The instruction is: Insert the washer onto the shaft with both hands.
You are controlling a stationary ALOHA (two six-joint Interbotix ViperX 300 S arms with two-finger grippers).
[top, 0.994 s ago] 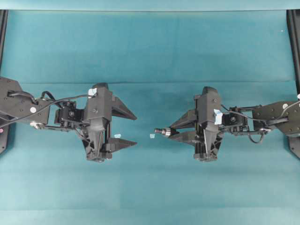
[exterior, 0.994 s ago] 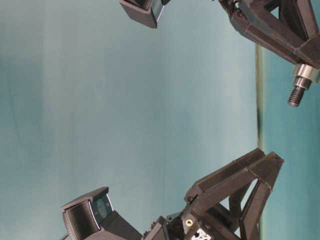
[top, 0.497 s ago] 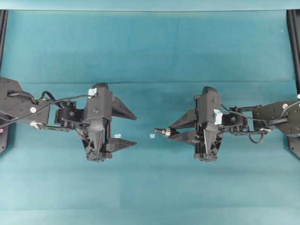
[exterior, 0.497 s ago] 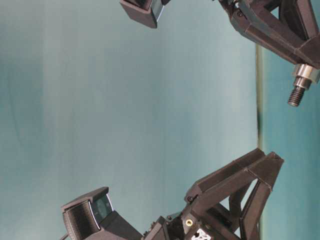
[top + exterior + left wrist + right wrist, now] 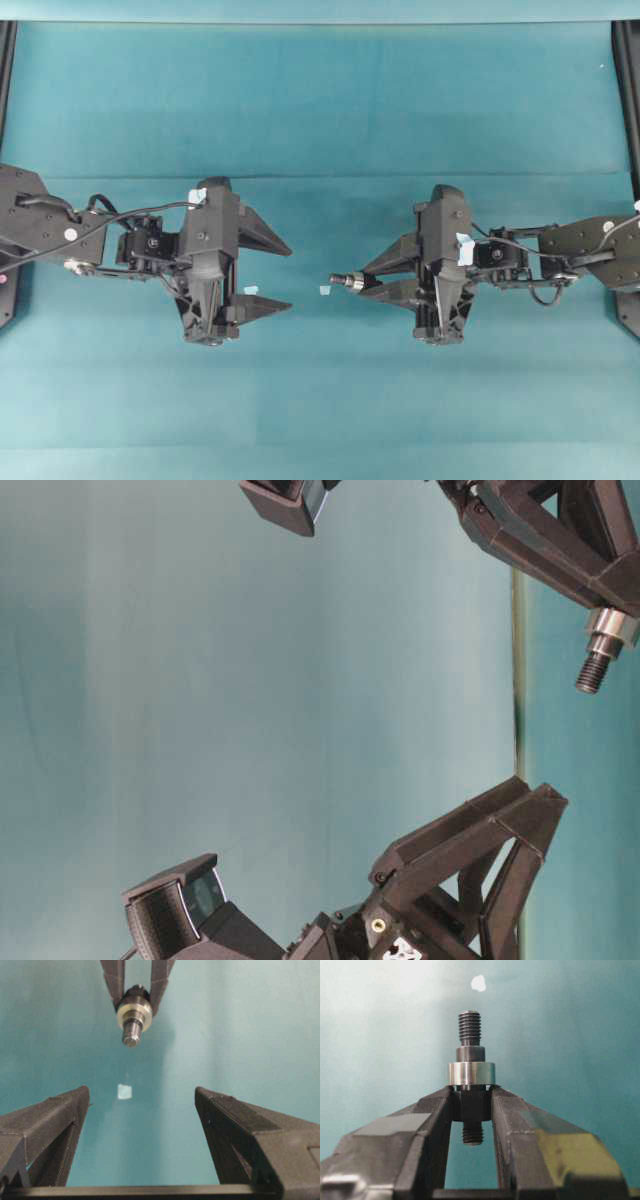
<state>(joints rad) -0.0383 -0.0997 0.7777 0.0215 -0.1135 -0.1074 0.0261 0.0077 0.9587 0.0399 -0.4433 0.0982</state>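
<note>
Shaft [image 5: 470, 1055] clamped in right gripper [image 5: 366, 283], right of centre in overhead view, threaded end pointing left toward the other arm; fingers pinch its thick dark lower section. Washer [image 5: 471, 1073], a shiny silver ring, already sits on the shaft, resting against the finger tops with the narrower step and thread sticking out beyond it; a short threaded stub shows below the grip between the fingers. Left gripper [image 5: 290, 277] at centre-left of overhead, spread wide and holding nothing, upper and lower fingertips well apart. Left wrist view: shaft tip at top centre facing the camera, ring around it, the two spread black fingers [image 5: 45, 1125] at lower left and lower right. Small pale tape scrap [image 5: 325, 290] lies on the teal table cloth [image 5: 320, 110] between the two grippers, just left of the shaft tip, touching neither. Table-level view is rotated: shaft at upper right edge, left gripper fingers at lower right.
</note>
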